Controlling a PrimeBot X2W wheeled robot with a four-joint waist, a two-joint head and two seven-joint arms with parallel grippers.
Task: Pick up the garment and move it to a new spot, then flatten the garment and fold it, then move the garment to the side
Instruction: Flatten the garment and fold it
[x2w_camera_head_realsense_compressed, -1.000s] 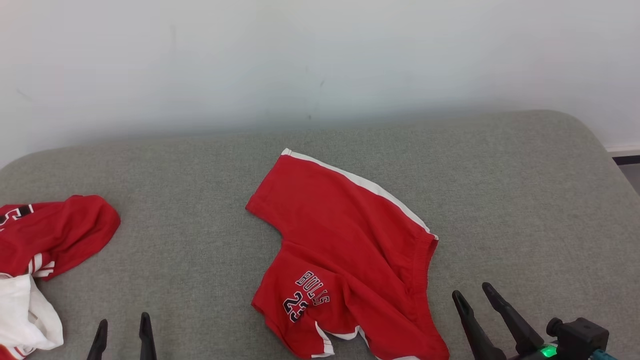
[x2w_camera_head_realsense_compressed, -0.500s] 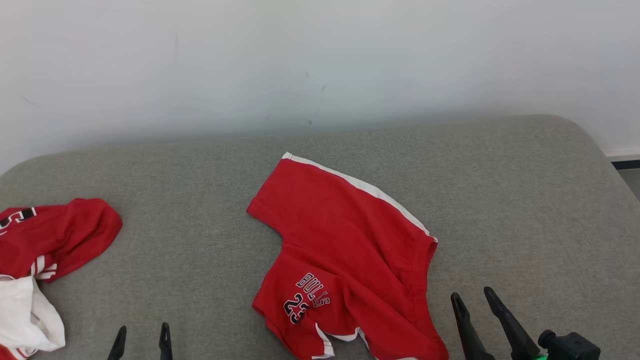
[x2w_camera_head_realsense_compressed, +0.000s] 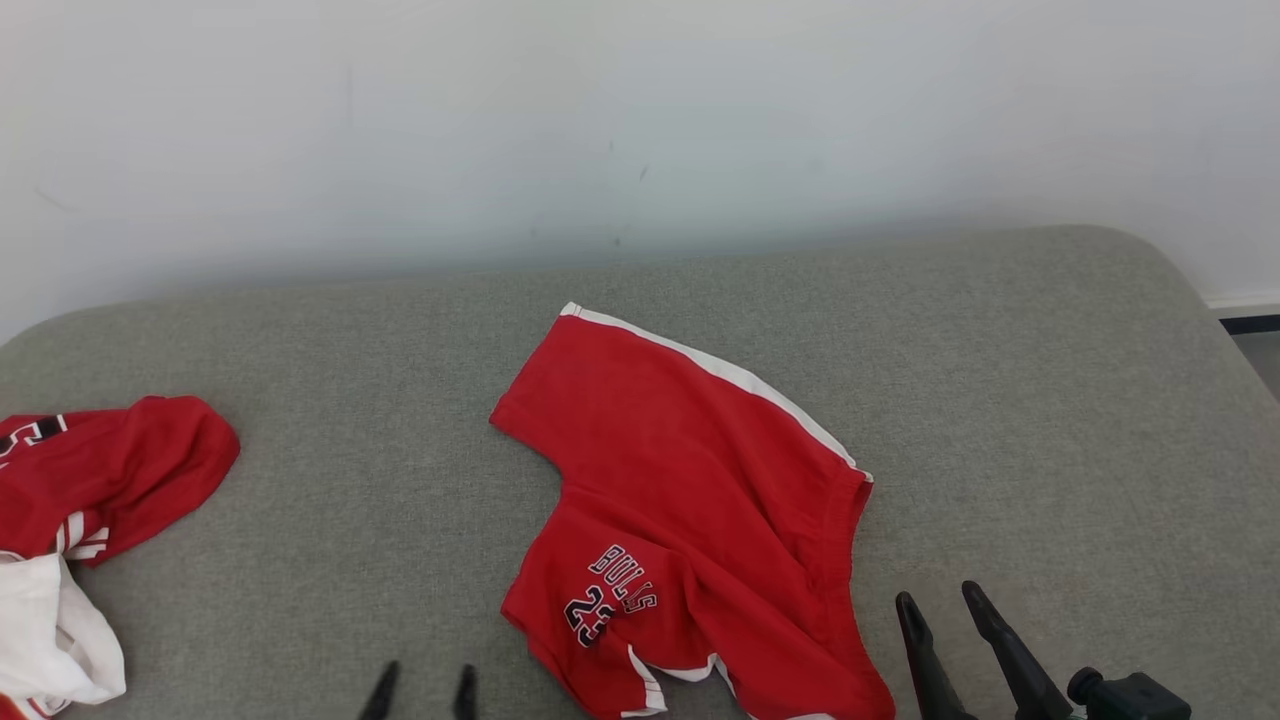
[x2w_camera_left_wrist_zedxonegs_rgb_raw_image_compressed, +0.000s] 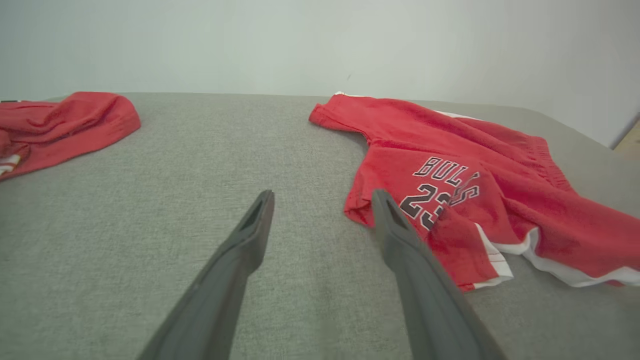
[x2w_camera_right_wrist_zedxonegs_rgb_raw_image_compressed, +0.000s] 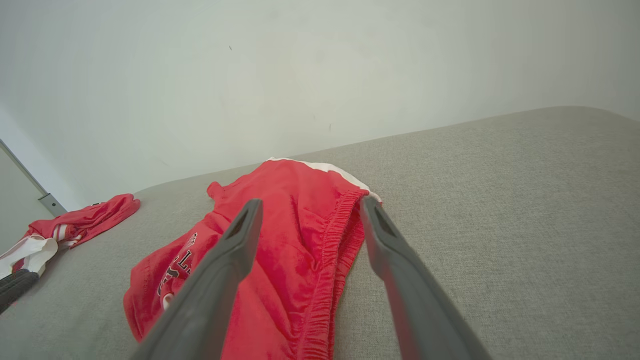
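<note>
Since a second ago the left gripper (x2w_camera_head_realsense_compressed: 425, 672) has slid along the near edge of the grey upholstered pad (x2w_camera_head_realsense_compressed: 1000, 400) toward its middle. The right gripper (x2w_camera_head_realsense_compressed: 938, 596) sits a little lower at the pad's near right.

The pad is broad and round-cornered, covered in coarse woven fabric. Red shorts (x2w_camera_head_realsense_compressed: 690, 480) lie rumpled at its middle, soft knit with white side stripes. Their long axis slants from the pad's near right to its far left. The gathered elastic waistband faces right and the leg openings face left, the nearer leg printed BULLS 23. A heap of red and white clothes (x2w_camera_head_realsense_compressed: 100, 480) sits at the pad's left edge. Both sets of jaws are spread, pinching nothing.
</note>
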